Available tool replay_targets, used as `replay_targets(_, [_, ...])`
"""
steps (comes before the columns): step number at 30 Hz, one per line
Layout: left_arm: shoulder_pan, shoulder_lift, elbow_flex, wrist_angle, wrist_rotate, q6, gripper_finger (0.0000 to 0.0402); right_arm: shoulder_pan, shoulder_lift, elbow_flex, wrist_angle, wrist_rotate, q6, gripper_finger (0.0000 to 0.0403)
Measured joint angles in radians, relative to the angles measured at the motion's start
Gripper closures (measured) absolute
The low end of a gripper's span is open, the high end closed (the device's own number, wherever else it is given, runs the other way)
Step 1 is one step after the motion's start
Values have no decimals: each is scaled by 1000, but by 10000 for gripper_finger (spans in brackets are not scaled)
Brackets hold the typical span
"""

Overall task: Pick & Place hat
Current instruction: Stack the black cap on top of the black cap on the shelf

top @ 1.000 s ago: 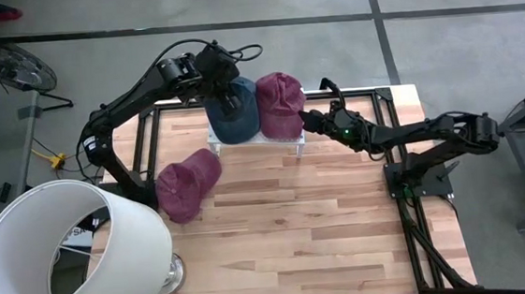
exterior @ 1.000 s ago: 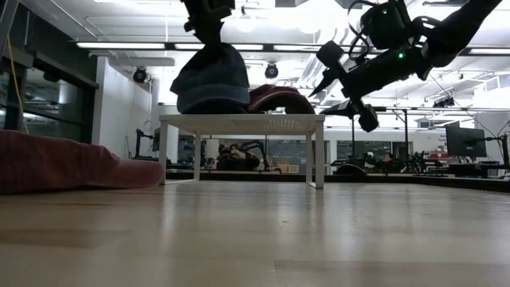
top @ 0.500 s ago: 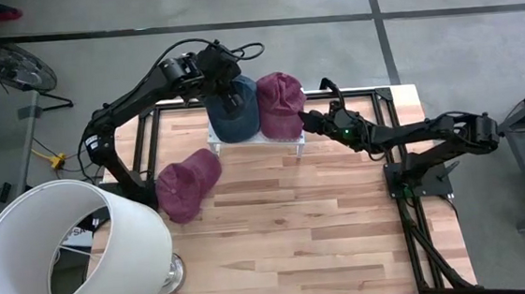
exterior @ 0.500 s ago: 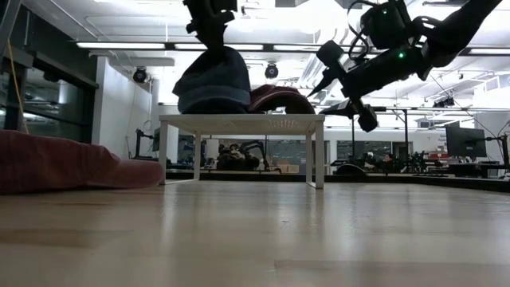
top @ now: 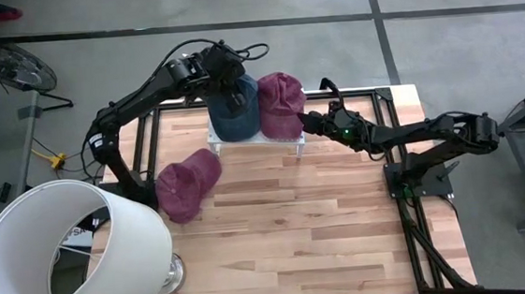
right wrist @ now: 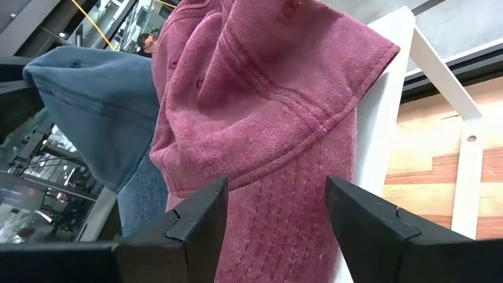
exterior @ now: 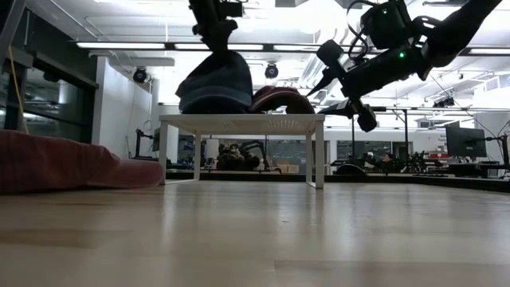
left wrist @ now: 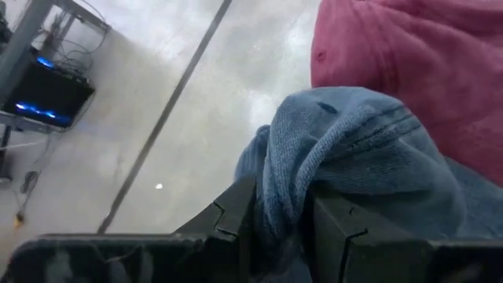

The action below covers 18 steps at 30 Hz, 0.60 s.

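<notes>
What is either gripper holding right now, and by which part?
The left gripper has a fold of the blue hat's crown between its fingers. The right gripper holds nothing, open before the red hat.

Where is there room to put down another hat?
The wooden table is bare in front of the white stand, right of the maroon cap and lampshade. The stand is crowded: blue cap and second maroon cap fill it.
</notes>
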Motion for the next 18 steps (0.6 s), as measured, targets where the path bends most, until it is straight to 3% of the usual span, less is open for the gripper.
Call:
replay_targets(12, [0, 29, 0, 9, -13, 55, 315, 0, 0, 0, 0, -11, 2, 197])
replay_targets(18, [0, 28, 0, 24, -34, 71, 268, 0, 0, 0, -1, -22, 0, 197])
